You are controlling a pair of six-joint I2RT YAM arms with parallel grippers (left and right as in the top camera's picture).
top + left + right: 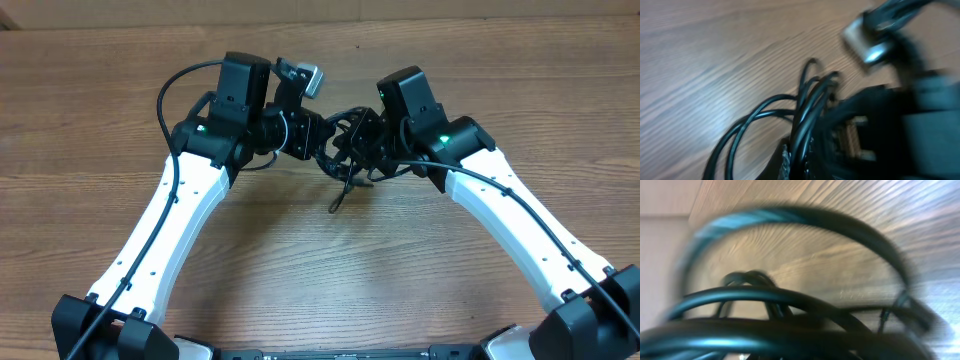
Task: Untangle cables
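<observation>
The cables (346, 172) form a black tangle held just above the middle of the wooden table, with one loose end (337, 203) hanging toward me. My left gripper (322, 146) comes in from the left and is shut on the bundle. From the right, my right gripper (364, 148) is shut on the same bundle, very close to the left one. In the left wrist view, cable loops (802, 102) run up from between my left gripper's fingers (785, 161), and the image is blurred. The right wrist view is filled by blurred cable strands (790, 300) that hide its own fingers.
The wooden table (330, 280) is all around the bundle. Both white arms (170, 230) angle in from the near corners. Thick black arm wires (175, 85) loop beside the left wrist. A blurred silvery block (867, 42) on the other arm sits near the left wrist camera.
</observation>
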